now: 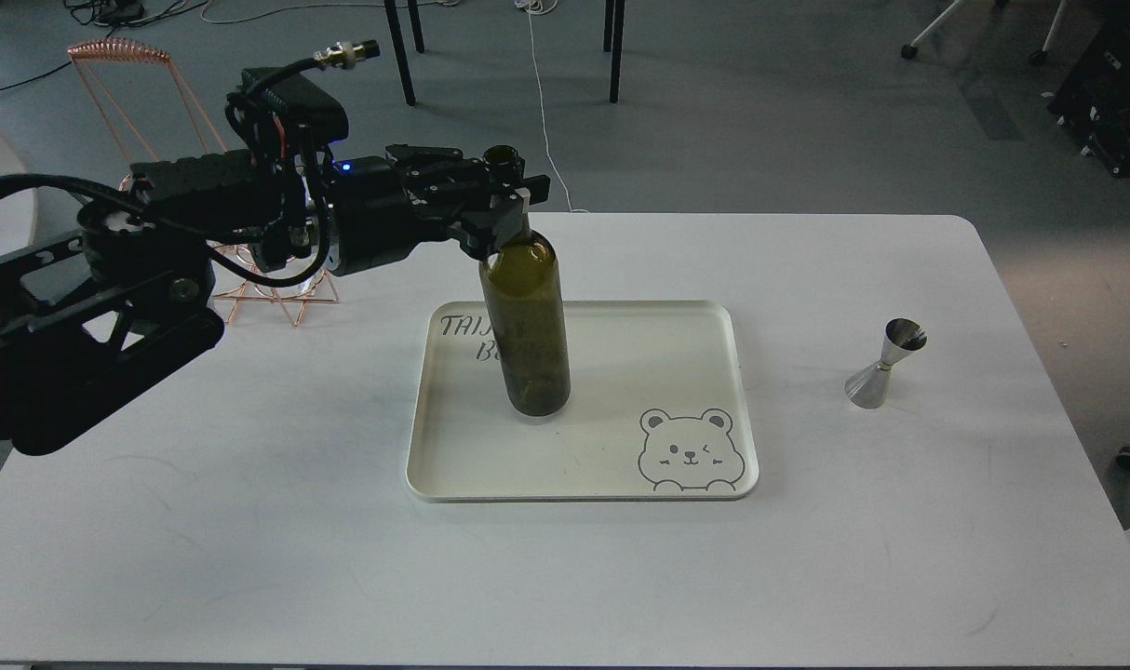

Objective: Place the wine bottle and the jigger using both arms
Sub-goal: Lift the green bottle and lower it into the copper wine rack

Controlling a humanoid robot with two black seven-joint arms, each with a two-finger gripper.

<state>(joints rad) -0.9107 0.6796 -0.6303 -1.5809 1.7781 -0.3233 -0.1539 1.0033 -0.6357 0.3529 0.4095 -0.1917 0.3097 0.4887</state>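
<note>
**Bottle held over tray, jigger not yet moved**

The wine bottle hung slightly tilted over the left half of the white tray, its base w/in the rim, partly covering the lettering printed at the tray's far-left corner. The left pincer was clamped around the bottle's neck, just below the mouth; fingers sat either side of the glass, so it read as grasping the bottle, not released. The left arm came in horizontally from the left of the tray.

The jigger stood upright on the bare surface, well apart from the tray, to its right. Nothing touched it. The right pincer was not in view.

Handling, as a judgement: the bottle was glass, prob. heavy for its width, tall and top-heavy, so it could tip if let go off-vertical. The neck grip gave a narrow, stiff hold, but smooth glass could slip. Better to open the pincer only once the base sat flat. The jigger looked light, rigid, polished metal, likely slippery; its narrow waist seemed the best hold, since the cones would stop it sliding through. A small footprint meant it could topple w/ a nudge.

A copper wire rack stood behind the arm, left of the tray.
</note>
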